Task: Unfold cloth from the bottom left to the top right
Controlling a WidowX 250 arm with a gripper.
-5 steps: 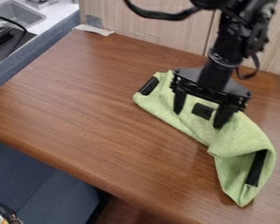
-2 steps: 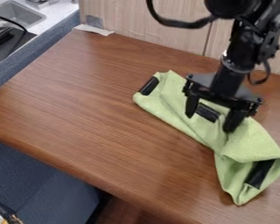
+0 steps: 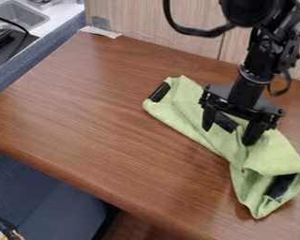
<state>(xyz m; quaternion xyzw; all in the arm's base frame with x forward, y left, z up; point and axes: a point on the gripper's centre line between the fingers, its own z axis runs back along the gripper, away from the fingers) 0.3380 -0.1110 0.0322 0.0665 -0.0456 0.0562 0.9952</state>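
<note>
Beneath the pincer (image 3: 230,127), spread wide and gripping nothing visible, the cloth (image 3: 225,142) runs upper left to lower right, across the unfolding direction.

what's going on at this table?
The robot's gripper is down at the green cloth, fingers apart, for an unfolding job. The cloth lies on the wooden table as a long, rumpled strip from upper middle to lower right, folded over at the lower right end. It isn't spread flat yet.
</note>
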